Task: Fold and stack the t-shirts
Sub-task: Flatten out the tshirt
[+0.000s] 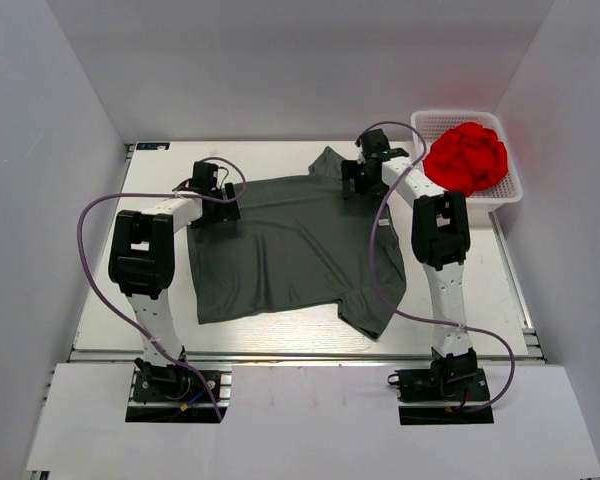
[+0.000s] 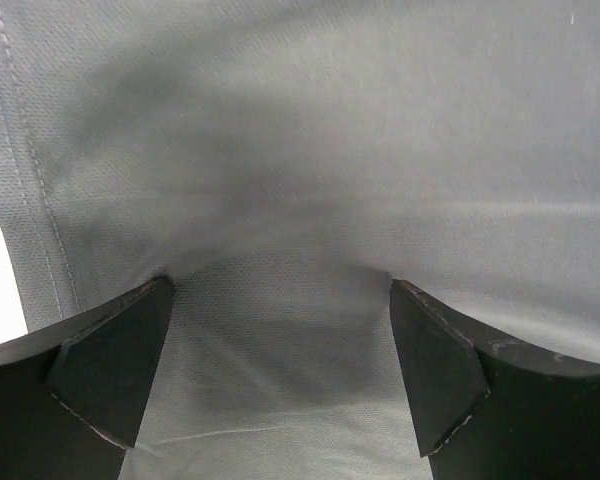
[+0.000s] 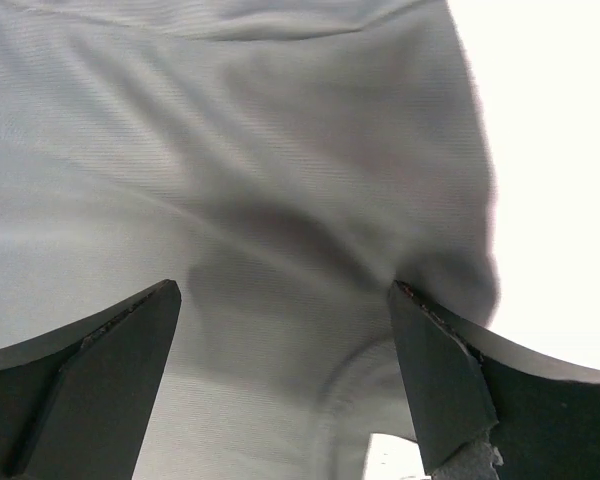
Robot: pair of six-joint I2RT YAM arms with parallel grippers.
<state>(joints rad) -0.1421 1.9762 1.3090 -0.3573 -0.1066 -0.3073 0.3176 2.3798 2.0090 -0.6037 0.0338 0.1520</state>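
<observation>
**Left gripper** [image 1: 212, 196]: sits on the shirt's far-left corner, just inside a stitched edge. Its jaws are spread wide, with cloth bulging up between the fingers [image 2: 110, 370] and nothing pinched.

**Plain dark charcoal-grey short-sleeved t-shirt of thin soft cloth** [image 1: 290, 250]: lies spread nearly flat on the white table top [image 1: 480, 285] between the two arms. You should expect it to be light, limp and prone to sagging and wrinkling. Take it at the seamed edges and lift both corners together.

**Right gripper** [image 1: 365, 172]: sits on the far-right edge, at the shoulder beside the collar. Its jaws are likewise spread, astride a raised fold.

**White plastic lattice basket** [image 1: 508, 192]: stands at the far right and holds crumpled red cloth [image 1: 467, 158].
</observation>
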